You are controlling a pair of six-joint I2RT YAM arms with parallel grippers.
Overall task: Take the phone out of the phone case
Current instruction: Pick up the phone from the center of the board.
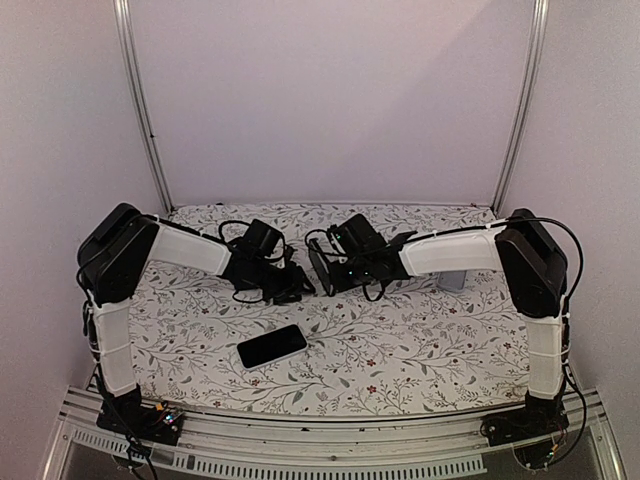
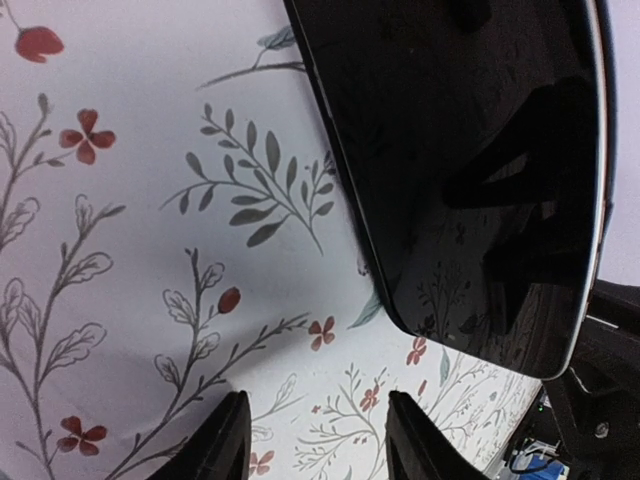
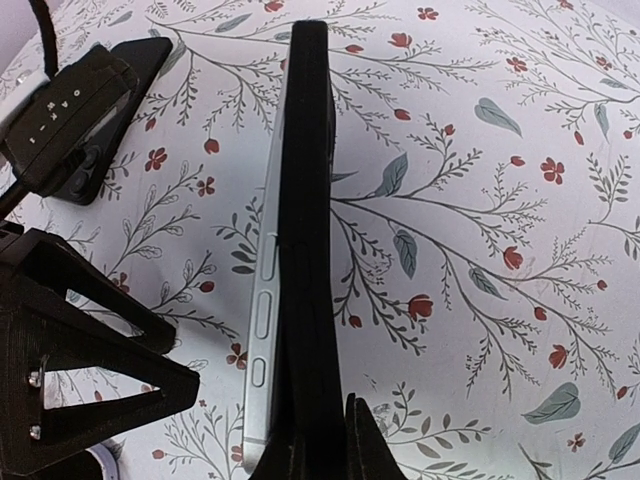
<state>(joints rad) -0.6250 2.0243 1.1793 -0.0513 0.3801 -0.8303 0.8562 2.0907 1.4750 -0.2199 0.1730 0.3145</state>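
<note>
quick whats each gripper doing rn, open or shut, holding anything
left gripper: open, holding nothing
right gripper: shut on the cased phone, held edge-on

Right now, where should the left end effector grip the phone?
Probably the phone's silver side rail, which stands clear of the black case. Bring the left end effector in from the screen side: the case covers the back, and the right end effector clamps one end.
</note>
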